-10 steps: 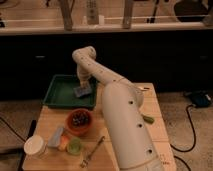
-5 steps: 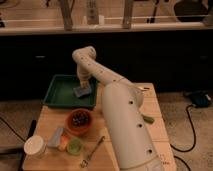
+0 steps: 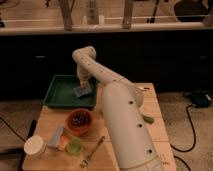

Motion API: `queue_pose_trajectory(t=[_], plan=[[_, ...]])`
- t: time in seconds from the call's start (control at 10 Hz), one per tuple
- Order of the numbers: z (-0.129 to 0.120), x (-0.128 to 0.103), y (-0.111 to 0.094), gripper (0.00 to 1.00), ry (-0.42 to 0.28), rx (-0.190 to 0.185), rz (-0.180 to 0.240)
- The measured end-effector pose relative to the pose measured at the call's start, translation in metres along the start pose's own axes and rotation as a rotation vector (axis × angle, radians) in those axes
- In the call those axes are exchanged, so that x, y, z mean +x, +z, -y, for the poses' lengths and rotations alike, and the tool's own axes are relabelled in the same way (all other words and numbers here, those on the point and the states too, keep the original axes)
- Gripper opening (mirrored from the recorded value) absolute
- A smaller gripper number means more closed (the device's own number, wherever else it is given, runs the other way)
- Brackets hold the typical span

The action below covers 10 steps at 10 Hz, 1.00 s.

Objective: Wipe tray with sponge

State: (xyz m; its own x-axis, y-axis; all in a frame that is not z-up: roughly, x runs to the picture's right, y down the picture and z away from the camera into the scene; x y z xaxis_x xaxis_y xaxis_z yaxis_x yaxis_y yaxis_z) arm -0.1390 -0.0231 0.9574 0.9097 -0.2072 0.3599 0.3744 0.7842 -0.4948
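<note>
The dark-green tray (image 3: 60, 95) lies at the far left of the wooden table. The small grey-blue sponge (image 3: 82, 91) rests inside it, near its right rim. My white arm reaches from the lower right up and over the table, and my gripper (image 3: 83, 81) comes down right above the sponge, at or on its top edge. Whether it holds the sponge cannot be made out.
A round orange-red bowl (image 3: 79, 120) with dark contents stands in front of the tray. A greyish slab with an orange piece (image 3: 59, 140), a green cup (image 3: 75, 146), a white cup (image 3: 35, 147) and a metal utensil (image 3: 92, 151) lie near the table's front left. A green item (image 3: 148, 119) lies right of my arm.
</note>
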Motion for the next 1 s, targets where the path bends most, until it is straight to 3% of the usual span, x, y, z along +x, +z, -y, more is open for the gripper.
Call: queue_pose_trajectory(t=[1.0], plan=[[0.0000, 0.0000, 0.0000, 0.00, 0.000, 0.000, 0.000]])
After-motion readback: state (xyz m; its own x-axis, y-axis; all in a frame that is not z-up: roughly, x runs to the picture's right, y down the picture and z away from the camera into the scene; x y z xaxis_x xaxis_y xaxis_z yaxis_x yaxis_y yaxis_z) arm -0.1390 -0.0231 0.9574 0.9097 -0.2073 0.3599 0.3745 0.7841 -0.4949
